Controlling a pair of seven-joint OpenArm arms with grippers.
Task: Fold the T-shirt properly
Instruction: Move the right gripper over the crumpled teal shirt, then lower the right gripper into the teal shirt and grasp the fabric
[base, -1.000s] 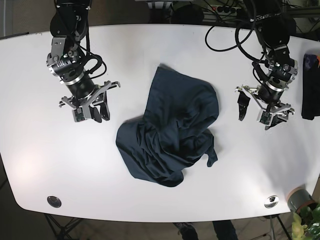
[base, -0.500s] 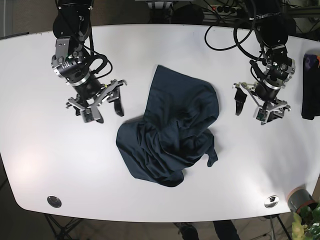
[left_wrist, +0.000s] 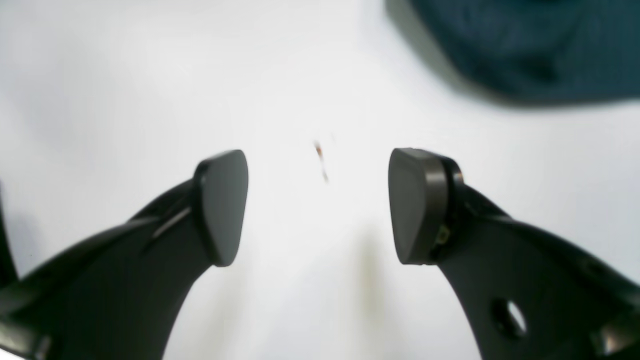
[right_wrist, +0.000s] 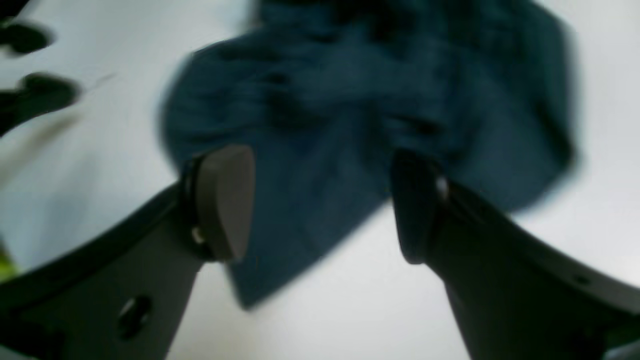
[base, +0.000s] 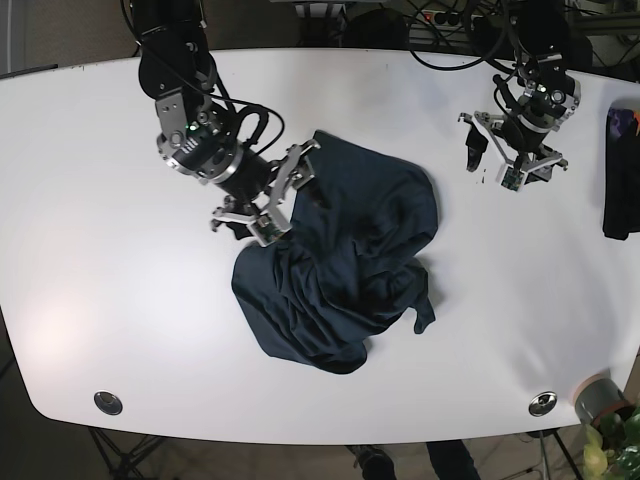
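the dark t-shirt (base: 340, 265) lies crumpled in a heap at the middle of the white table (base: 80, 300). the right gripper (base: 268, 205) hovers at its left edge, jaws apart and empty; the left gripper (base: 510, 150) sits well apart at the far right, jaws apart over bare table. the cloth looks soft, light and limp, so it would likely sag when lifted; an outer hem or shoulder edge seems the best hold.

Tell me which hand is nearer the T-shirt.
Right. The right hand hangs open at the T-shirt's upper-left edge; the left hand, also open, sits apart over bare table beyond its other side.
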